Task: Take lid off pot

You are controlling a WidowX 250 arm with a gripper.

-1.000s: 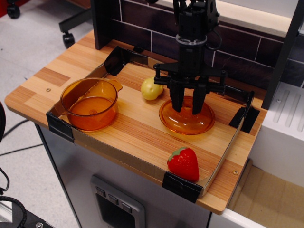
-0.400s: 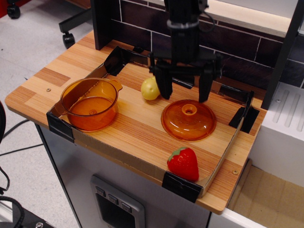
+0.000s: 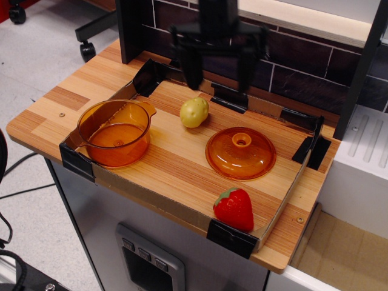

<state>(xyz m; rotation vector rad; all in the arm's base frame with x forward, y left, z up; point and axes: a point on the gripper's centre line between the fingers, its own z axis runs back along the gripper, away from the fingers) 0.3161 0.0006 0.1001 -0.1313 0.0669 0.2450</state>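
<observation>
The orange lid [image 3: 240,153] lies flat on the wooden board at the right, knob up, apart from the pot. The orange pot [image 3: 114,131] stands open and uncovered at the left, near the board's front left corner. My gripper [image 3: 218,76] hangs high above the back of the board, open and empty, its two black fingers [image 3: 191,70] spread wide. It is well above and behind the lid, touching nothing.
A yellow potato [image 3: 194,112] lies between pot and lid, toward the back. A red strawberry [image 3: 234,209] sits at the front right. A low cardboard rim with black corner brackets [image 3: 77,161] borders the board. A dark brick wall [image 3: 291,66] stands behind.
My gripper let go of the lid, opened wide, then rose almost straight up. The lid stays where it was set on the board.
</observation>
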